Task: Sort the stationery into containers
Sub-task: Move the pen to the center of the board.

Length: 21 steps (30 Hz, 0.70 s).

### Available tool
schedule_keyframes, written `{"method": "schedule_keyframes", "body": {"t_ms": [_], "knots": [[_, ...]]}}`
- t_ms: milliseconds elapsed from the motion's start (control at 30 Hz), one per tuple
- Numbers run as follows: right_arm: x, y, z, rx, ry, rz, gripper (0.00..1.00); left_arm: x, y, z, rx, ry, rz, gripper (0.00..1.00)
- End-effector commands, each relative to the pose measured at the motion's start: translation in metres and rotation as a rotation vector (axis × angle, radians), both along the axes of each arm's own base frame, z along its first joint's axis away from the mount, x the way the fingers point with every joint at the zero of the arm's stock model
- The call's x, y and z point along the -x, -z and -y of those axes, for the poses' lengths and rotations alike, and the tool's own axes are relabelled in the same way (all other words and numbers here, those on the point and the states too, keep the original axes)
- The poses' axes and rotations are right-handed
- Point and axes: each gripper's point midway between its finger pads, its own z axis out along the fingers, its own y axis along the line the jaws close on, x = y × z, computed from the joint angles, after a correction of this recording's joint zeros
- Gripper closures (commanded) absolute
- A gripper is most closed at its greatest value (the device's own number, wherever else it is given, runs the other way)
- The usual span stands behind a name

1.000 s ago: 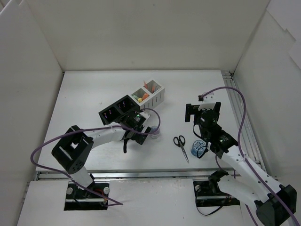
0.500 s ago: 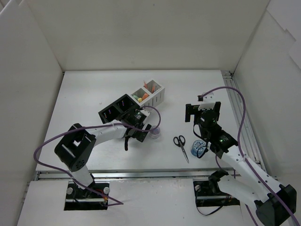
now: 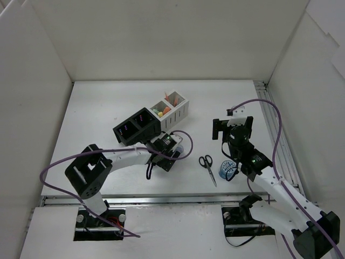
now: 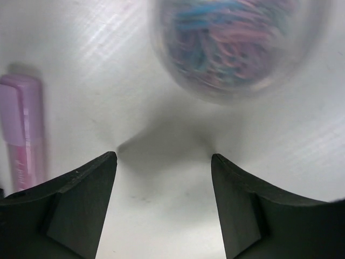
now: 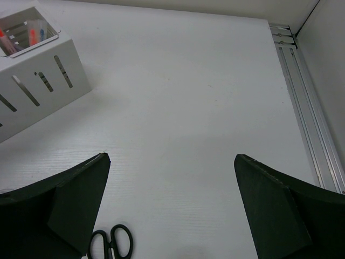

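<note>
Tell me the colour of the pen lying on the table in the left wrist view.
Pink. The pen shows best in the left wrist view.

The white tabletop (image 3: pixel 97 108) is plain, unmarked. On it, the black organiser compartments (image 3: pixel 135 125) are speckled with rows of tiny purple dots. The white organiser compartments (image 3: pixel 173 109) joined to them carry dark slots, with orange, yellow and green showing inside. The small metal scissors (image 3: pixel 206 163) have black handles, and the tape roll (image 3: pixel 226 171) is blue. Ahead of the black left pincer (image 4: pixel 163 159) a clear round tub (image 4: pixel 237 48) swirls with blue and pink, and beside it lies a pink marker (image 4: pixel 21 135). Purple cables (image 3: pixel 269 116) loop over both arms.
</note>
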Motion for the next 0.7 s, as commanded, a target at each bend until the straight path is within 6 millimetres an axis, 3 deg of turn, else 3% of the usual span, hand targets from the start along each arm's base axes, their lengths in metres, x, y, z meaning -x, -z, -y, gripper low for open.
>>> {"method": "schedule_keyframes", "body": {"t_ms": [0,167,267,400,667], "knots": [[-0.008,-0.038,0.003,-0.051,0.035,0.111,0.02,0.016,-0.021,0.011,0.038,0.032,-0.012,0.34],[-0.008,-0.037,0.003,-0.052,0.033,0.111,0.02,-0.005,-0.033,-0.011,0.018,-0.042,0.083,0.22],[-0.007,-0.038,0.002,-0.056,0.03,0.114,0.02,-0.027,-0.041,-0.027,0.001,-0.101,0.144,0.19],[-0.008,-0.039,0.002,-0.053,0.03,0.113,0.02,-0.052,-0.052,-0.033,0.017,-0.12,0.194,0.18],[-0.005,-0.041,0.008,-0.046,0.051,0.123,0.02,-0.058,-0.033,-0.042,0.015,-0.13,0.139,0.18]]}}
